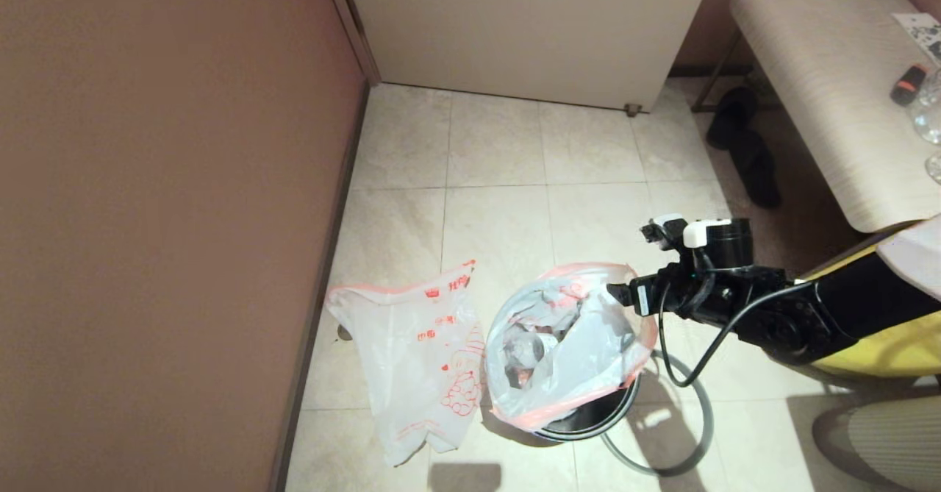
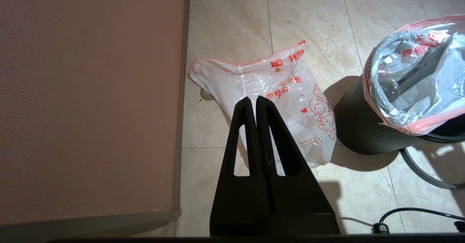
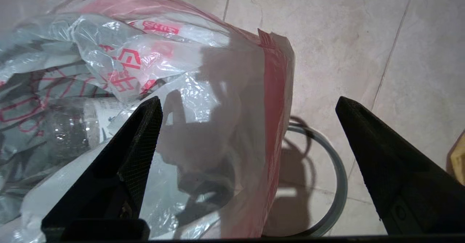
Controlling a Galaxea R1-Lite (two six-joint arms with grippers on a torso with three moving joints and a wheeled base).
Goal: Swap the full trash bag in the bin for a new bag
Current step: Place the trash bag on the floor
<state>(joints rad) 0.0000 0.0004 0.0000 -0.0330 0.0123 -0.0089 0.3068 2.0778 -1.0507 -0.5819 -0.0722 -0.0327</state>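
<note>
right gripper (image 3: 247,126): fingers spread wide, straddling pink rim of full bag (image 1: 566,345), gripping nothing | full bag: in bin (image 1: 588,418), bottle visible inside | new bag (image 1: 419,359): flat on floor just left of bin | hoop (image 1: 684,433): on floor beside bin | left gripper (image 2: 253,106): fingers pressed together, empty, above new bag
</note>
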